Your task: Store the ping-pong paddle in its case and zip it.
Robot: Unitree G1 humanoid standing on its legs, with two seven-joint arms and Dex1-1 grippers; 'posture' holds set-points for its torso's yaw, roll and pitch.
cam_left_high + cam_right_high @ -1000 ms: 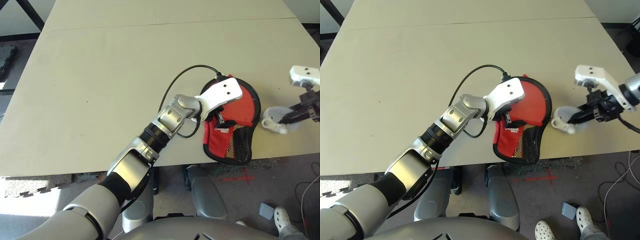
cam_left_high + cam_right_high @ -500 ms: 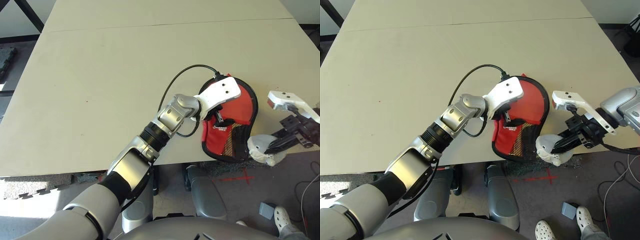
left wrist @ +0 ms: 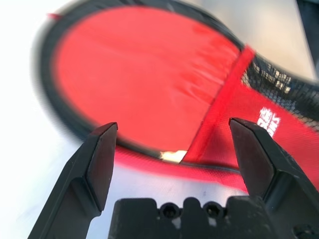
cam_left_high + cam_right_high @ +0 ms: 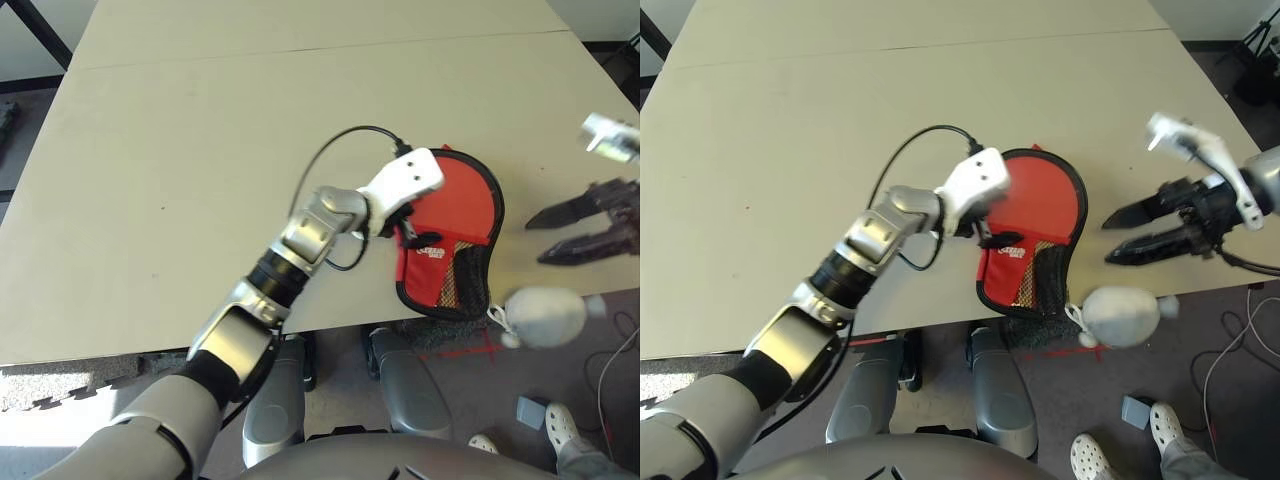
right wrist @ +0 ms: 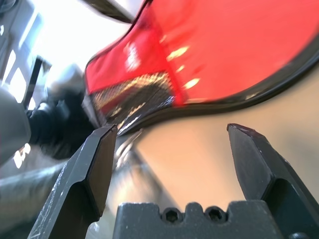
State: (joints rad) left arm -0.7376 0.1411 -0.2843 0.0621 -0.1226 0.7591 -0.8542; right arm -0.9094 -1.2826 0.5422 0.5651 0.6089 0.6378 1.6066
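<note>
Left eye view: beige table (image 4: pixel 200 150) holds red case (image 4: pixel 450 225).

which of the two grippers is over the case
The left gripper, above the red fabric paddle-shaped case; the right gripper hangs beside it, off its right edge.

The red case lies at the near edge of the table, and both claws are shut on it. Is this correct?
Not quite. The case does lie at the near edge of the table, but both claws are open and neither holds it. The right eye view shows the right claw spread apart beside the case, and the left wrist view shows the left claw open above it.
</note>
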